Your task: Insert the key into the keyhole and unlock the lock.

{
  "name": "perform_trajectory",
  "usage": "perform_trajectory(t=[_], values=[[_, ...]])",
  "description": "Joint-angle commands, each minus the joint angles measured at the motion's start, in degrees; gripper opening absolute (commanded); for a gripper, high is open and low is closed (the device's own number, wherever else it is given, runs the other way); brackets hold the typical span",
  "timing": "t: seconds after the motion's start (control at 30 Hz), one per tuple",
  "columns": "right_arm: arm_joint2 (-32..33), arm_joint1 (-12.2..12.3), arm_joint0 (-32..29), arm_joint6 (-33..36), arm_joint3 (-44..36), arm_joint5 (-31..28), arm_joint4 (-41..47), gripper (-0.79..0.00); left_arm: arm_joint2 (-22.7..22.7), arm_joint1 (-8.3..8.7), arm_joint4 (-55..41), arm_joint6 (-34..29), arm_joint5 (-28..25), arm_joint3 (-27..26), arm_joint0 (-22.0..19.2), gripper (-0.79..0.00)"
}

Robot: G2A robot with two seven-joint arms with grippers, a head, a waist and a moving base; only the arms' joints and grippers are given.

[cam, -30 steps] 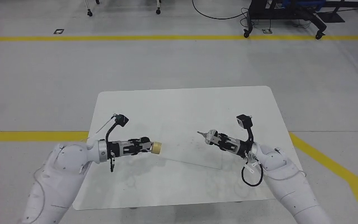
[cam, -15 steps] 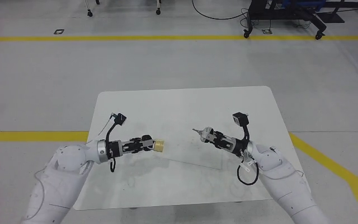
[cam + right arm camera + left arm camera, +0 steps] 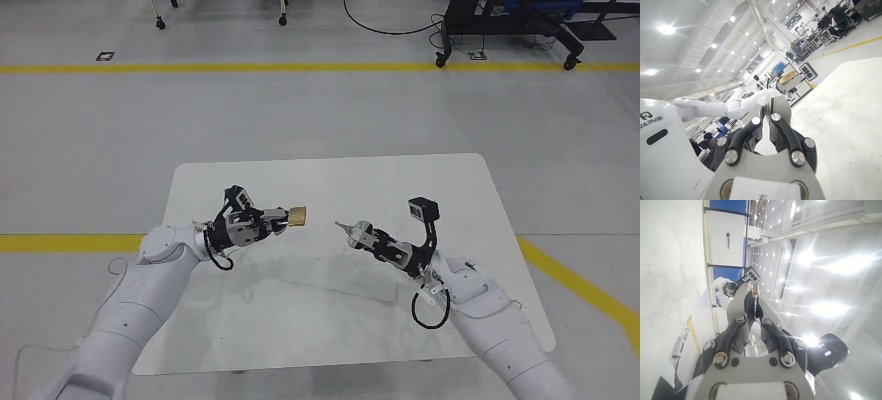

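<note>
lighting: bright, even, from rows of round white ceiling lamps [image 3: 713, 45] overhead. glare: starburst flares across the left wrist view. wrist views: straight lines bowed toward edges.

carrier: white rectangular table top with rounded corners [image 3: 330, 185] | surface: smooth, matt, flat | marks on it: faint grey scuffs [image 3: 836, 103] near the middle | stands on: pale grey floor [image 3: 300, 110] | floor marking: yellow line [image 3: 60, 242] meets the table on both short sides
</note>
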Motion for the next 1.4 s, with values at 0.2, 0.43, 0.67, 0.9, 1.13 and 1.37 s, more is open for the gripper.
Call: perform_trajectory(t=[0.2, 0.43, 0.67, 0.9, 1.13, 1.37], values=[[0.73, -0.41, -0.48, -3.86, -1.38, 3.88, 2.86, -0.785, -2.73, 0.63, -2.27, -4.43, -4.95, -9.22, 5.55, -0.785], [-0.04, -1.56, 0.09, -4.46, -0.56, 6.05, 8.35, -0.785, -4.75, 1.69, 4.46, -7.69, -12.93, -16.23, 10.26, -0.785], [-2.02, -2.59, 1.13, -3.41, 0.00, 9.63, 3.85, -0.785, -4.97, 1.96, 6.51, -8.74, -11.87, -19.08, 11.56, -0.785], [-3.48, -3.01, -0.17, 0.00, -2.33, 10.60, 0.78, -0.785, -4.47, 1.62, 9.07, -6.81, -13.80, -16.06, 9.92, -0.785], [-2.64, -3.07, -1.33, 1.21, -3.59, 9.99, 1.31, -0.785, -4.24, 1.37, 10.17, -5.80, -14.49, -14.37, 9.02, -0.785], [-1.89, -2.96, -2.29, 4.38, -4.49, 9.78, 2.60, -0.785, -4.15, 1.12, 10.56, -4.32, -14.29, -13.26, 8.48, -0.785]])
